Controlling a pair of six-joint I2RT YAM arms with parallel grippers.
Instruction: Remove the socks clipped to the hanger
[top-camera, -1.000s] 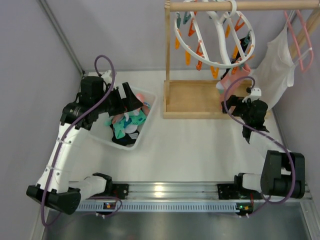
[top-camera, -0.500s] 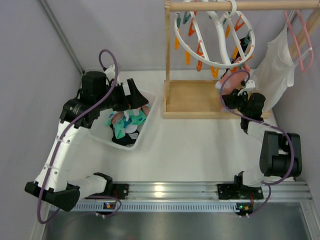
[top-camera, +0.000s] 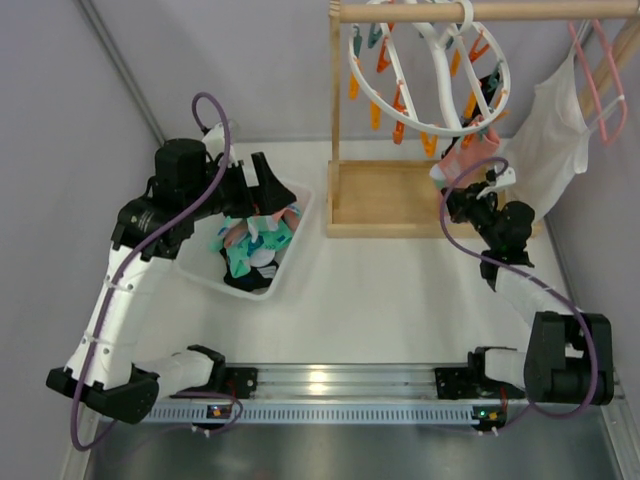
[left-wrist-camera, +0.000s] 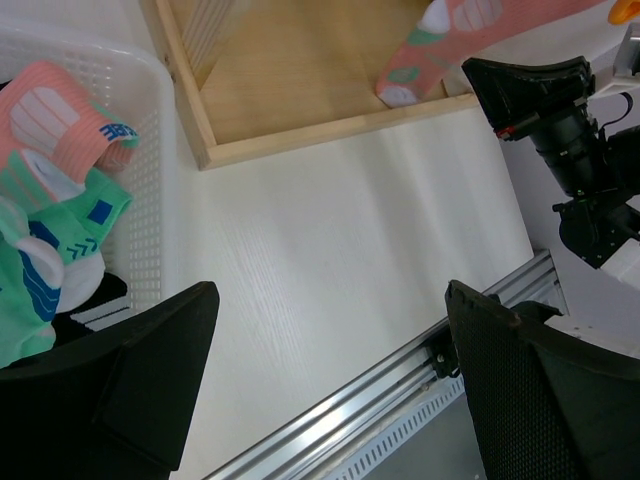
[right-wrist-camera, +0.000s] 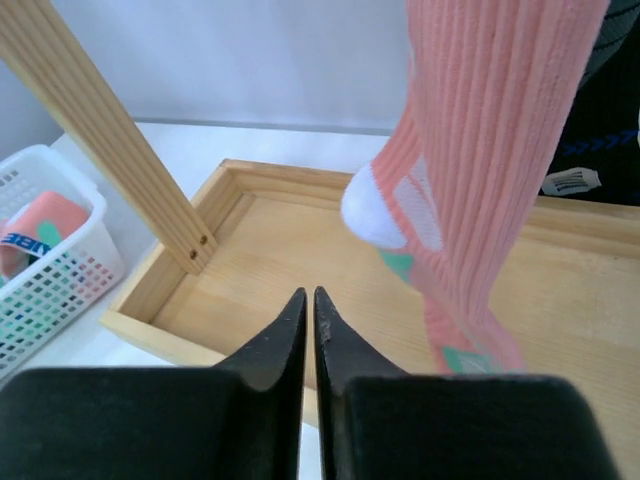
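Note:
The white ring hanger (top-camera: 432, 128) hangs from the wooden rod, with orange and teal clips around it. A pink sock (top-camera: 468, 155) with teal patches dangles from its right side, and a black sock (top-camera: 491, 92) is clipped just above. My right gripper (top-camera: 460, 203) sits low beside the pink sock. In the right wrist view its jaws (right-wrist-camera: 309, 296) stand nearly touching with nothing between them, and the pink sock (right-wrist-camera: 480, 150) hangs just to their right. My left gripper (top-camera: 270, 188) is open over the basket; nothing lies between its fingers (left-wrist-camera: 330, 380).
A white basket (top-camera: 196, 273) at the left holds several loose socks. The wooden stand's tray (top-camera: 385, 200) lies under the hanger, its post (right-wrist-camera: 110, 140) to the left. A white cloth (top-camera: 555, 140) and a pink wire hanger (top-camera: 592, 85) hang at the right.
My right gripper has gone from open to shut and risen toward the pink sock. The left arm has risen slightly over the basket.

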